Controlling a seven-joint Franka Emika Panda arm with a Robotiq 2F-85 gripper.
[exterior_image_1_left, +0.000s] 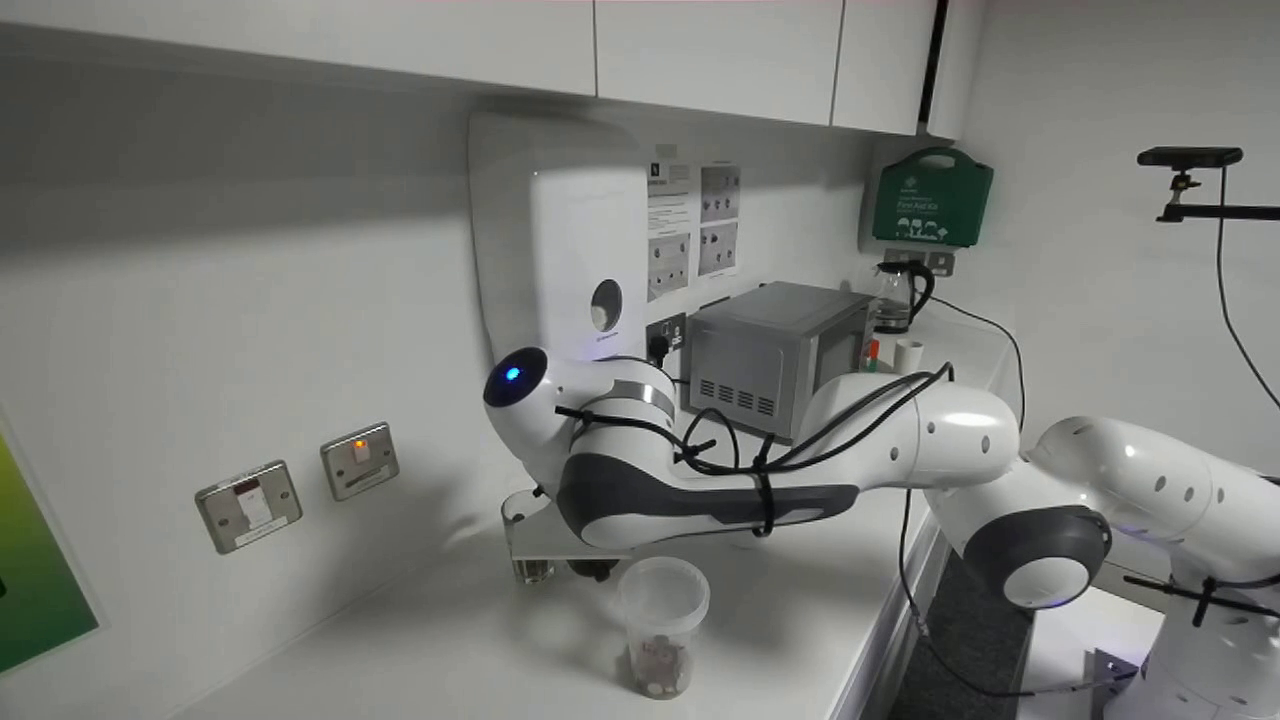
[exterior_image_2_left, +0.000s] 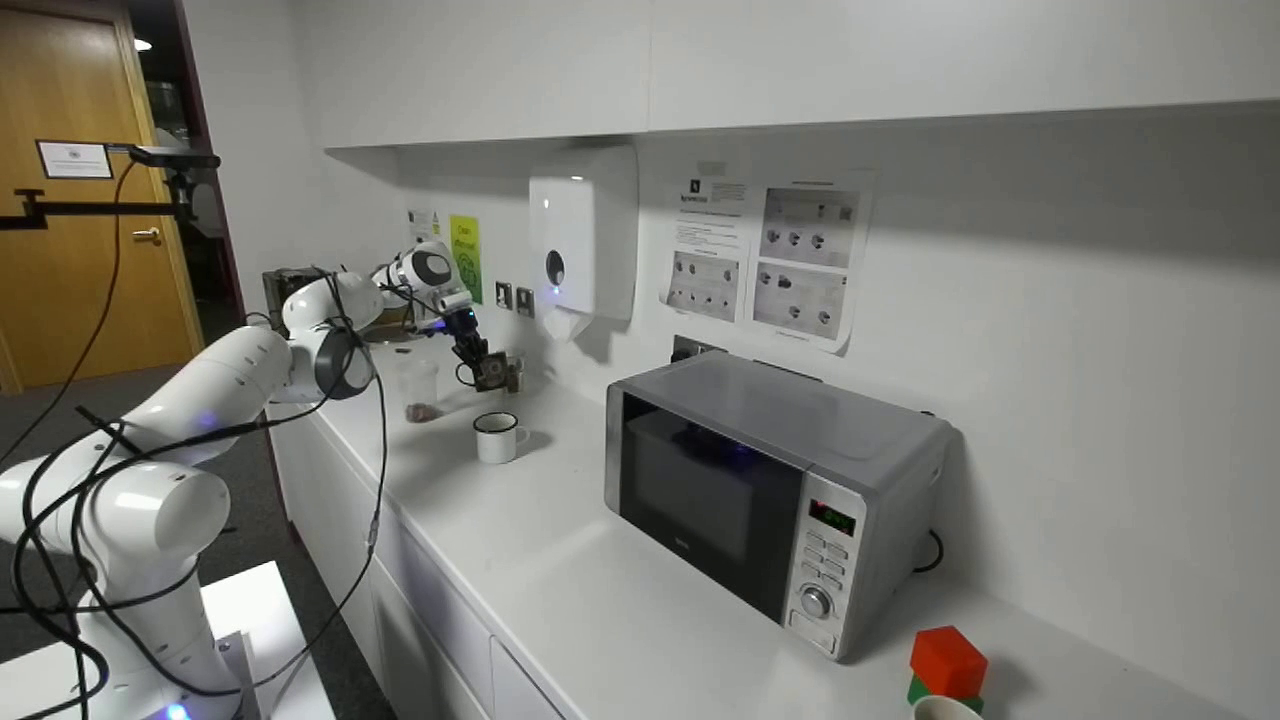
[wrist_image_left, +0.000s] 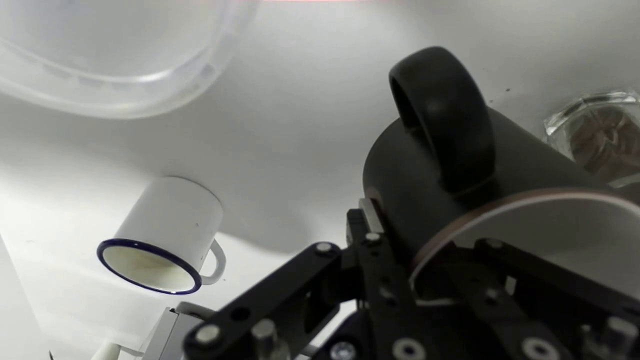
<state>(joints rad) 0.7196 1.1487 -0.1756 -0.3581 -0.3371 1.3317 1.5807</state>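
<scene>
Though its inside is pale, the mug (wrist_image_left: 520, 167) is dark grey outside.

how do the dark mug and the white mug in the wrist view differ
Colour: the dark mug is near-black outside with a brownish rim; the white mug has a dark blue rim. State: the gripper pinches the dark mug's wall; the white mug stands upright on the counter, unheld. Both are single-handled mugs with pale insides.

Here's the dark mug (wrist_image_left: 520, 165), right of centre in the wrist view, wall pinched, handle toward the top, pale-lined mouth facing lower right!
</scene>
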